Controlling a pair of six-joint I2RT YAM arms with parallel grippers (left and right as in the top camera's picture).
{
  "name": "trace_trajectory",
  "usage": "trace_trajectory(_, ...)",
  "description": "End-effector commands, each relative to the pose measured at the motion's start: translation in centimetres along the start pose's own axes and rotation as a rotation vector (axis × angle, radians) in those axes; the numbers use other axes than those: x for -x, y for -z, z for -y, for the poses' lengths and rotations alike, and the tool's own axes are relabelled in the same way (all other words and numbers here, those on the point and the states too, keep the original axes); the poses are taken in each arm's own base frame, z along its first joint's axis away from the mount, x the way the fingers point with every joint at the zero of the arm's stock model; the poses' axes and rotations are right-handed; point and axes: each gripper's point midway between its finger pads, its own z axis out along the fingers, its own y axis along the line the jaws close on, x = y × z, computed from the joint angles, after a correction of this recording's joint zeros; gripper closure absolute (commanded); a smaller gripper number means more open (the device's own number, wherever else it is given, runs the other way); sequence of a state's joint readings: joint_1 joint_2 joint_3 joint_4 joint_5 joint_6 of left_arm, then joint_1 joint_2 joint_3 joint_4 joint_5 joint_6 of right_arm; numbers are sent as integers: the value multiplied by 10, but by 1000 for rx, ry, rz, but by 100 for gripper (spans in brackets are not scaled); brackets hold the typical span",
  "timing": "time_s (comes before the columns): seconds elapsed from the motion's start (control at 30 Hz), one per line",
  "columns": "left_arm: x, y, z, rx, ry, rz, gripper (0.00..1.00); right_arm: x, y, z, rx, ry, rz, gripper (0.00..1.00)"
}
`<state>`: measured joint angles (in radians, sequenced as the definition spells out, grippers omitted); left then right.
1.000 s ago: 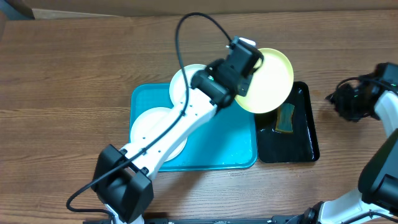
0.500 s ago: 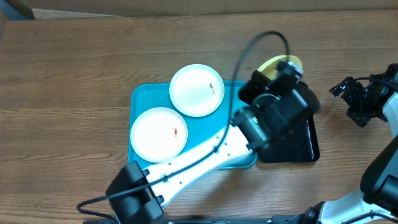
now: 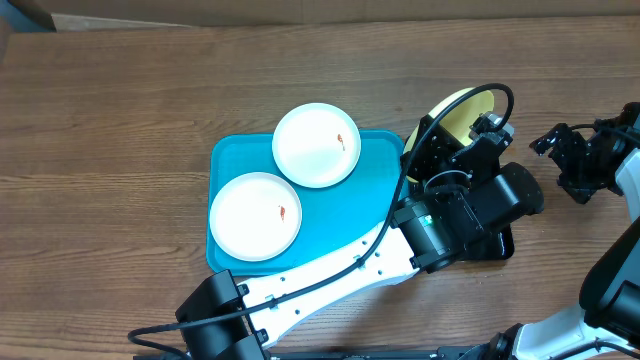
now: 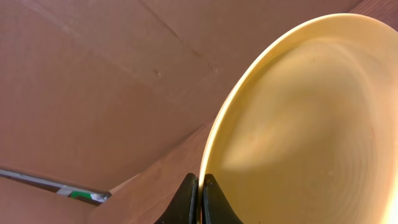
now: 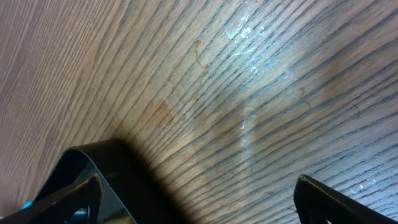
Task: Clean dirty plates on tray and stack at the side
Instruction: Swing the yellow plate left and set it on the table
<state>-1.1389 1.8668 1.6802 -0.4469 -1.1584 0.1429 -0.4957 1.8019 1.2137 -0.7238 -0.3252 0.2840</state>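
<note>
Two white plates (image 3: 316, 145) (image 3: 255, 216), each with a small orange-red smear, lie on the turquoise tray (image 3: 345, 225). The third, yellow-green plate (image 3: 450, 108) (image 4: 298, 118) is lifted and tilted on edge over the black tray, to the right of the turquoise tray. My left gripper (image 3: 468, 135) (image 4: 200, 194) is shut on its rim, with one finger on each face. My right gripper (image 3: 565, 162) (image 5: 199, 202) hovers over bare wood right of the black tray, open wide with nothing between its fingers.
The glossy black tray (image 3: 502, 245) (image 5: 121, 171) lies mostly under my left arm, and its sponge is hidden. A black cable (image 3: 495, 92) loops above the left wrist. A cardboard wall (image 4: 93, 93) stands behind the table.
My left arm swung right from the turquoise tray to above the black tray, turning the yellow-green plate on edge. My right gripper opened wider and stayed at the right.
</note>
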Motion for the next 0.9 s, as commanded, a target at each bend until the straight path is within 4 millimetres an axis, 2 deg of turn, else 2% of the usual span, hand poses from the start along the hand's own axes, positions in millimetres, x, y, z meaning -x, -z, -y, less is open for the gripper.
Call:
trace_trajectory(0.0,7,0,-8,40,15,5,96,10,11,-7,13,18,41,0)
trace_trajectory(0.07,6,-2,-4,14,35,4,96,10,11,-7,13,18,41,0)
trace_trajectory(0.17,-9,-8,11,-82,72,-41,96,10,11,-7,13,18,41,0)
trace_trajectory(0.33,-57,-27,48,-412,200,-260,96,10,11,-7,13,18,41,0)
trace_trajectory(0.47,-85,-51,47,-577,381,-434,96,10,11,-7,13,18,41,0)
trace_trajectory(0.5,-91,-58,44,-669,449,-487,96,10,11,-7,13,18,41,0)
trace_trajectory(0.57,-99,-68,33,-786,540,-548,96,10,11,-7,13,18,41,0)
trace_trajectory(0.63,-110,-82,12,-845,633,-597,96,10,11,-7,13,18,41,0)
trace_trajectory(0.73,-138,-111,-36,-854,787,-664,96,10,11,-7,13,18,41,0)
trace_trajectory(0.87,-195,-144,-110,-794,1014,-753,96,10,11,-7,13,18,41,0)
